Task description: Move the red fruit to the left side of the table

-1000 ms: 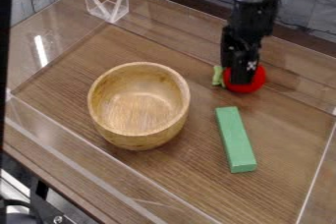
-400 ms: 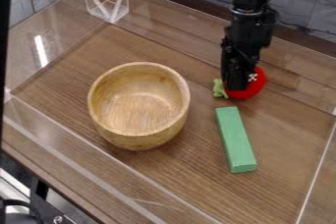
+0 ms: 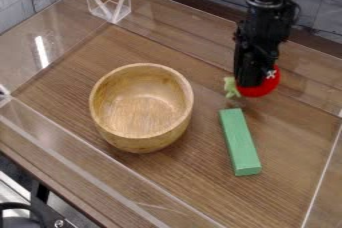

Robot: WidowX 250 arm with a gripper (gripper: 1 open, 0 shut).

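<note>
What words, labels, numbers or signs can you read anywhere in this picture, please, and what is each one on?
No readable text anywhere.
gripper: a small white mark on its black body, too blurred to read as a letter or sign.
red fruit, wooden bowl, green block, table: no writing or labels visible.

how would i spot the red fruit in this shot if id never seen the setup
Start at the wooden bowl in the middle of the table, then look right and toward the back to the black gripper pointing down. The red fruit sits at its tip, between the jaws. It is the only bright red, rounded thing, with a bit of green leaf, unlike the flat green block nearer the front.
</note>
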